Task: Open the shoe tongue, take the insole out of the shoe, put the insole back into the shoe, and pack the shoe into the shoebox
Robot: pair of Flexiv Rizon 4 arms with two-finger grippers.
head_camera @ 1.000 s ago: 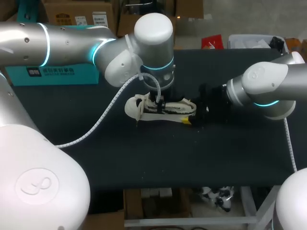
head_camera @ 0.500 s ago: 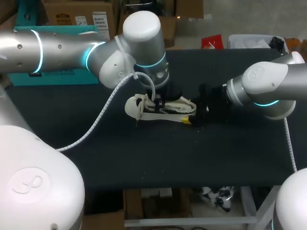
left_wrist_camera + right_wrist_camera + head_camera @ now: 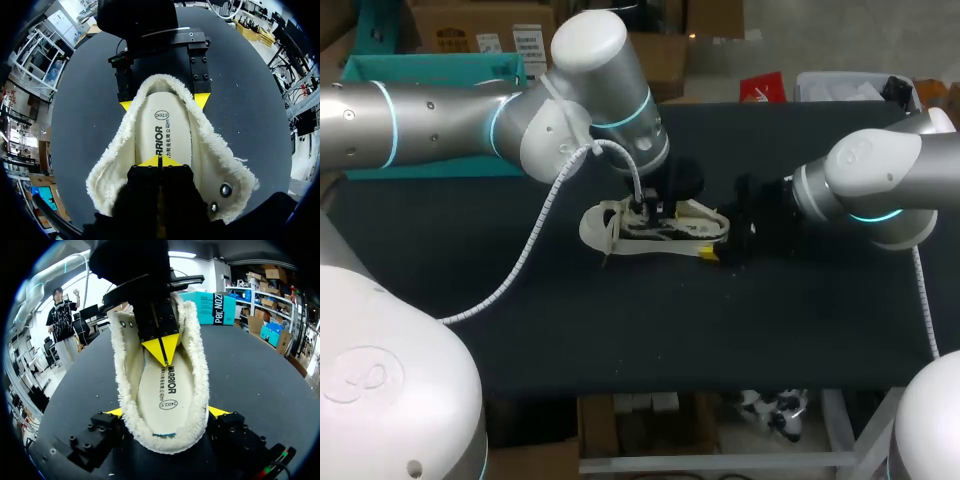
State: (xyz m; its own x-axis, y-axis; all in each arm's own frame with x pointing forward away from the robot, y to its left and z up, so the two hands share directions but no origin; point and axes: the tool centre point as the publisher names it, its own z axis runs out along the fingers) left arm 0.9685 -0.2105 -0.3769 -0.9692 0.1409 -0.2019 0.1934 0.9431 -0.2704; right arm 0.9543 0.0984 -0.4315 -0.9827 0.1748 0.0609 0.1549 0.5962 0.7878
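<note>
A cream shoe (image 3: 655,230) with fleece lining lies on its sole mid-table, toe to the left. Its insole (image 3: 162,132) lies flat inside, also visible as the insole (image 3: 162,390) from the heel end. My left gripper (image 3: 160,161) reaches down into the shoe's opening, fingers shut together, yellow tips resting on the insole; nothing shows between them. My right gripper (image 3: 167,415) clasps the heel, one yellow fingertip (image 3: 220,411) pressed on each side. In the head view the left gripper (image 3: 648,212) is over the shoe's middle and the right gripper (image 3: 718,240) at its heel. The teal shoebox (image 3: 440,68) stands far left.
The left arm's white cable (image 3: 535,235) hangs in a loop over the dark table (image 3: 650,330) left of the shoe. A red packet (image 3: 760,88) and a clear bin (image 3: 840,86) sit at the back right edge.
The left arm's wrist has swung back and to the left while its gripper stayed in the shoe and its fingers closed fully. The shoe and right arm have not moved.
</note>
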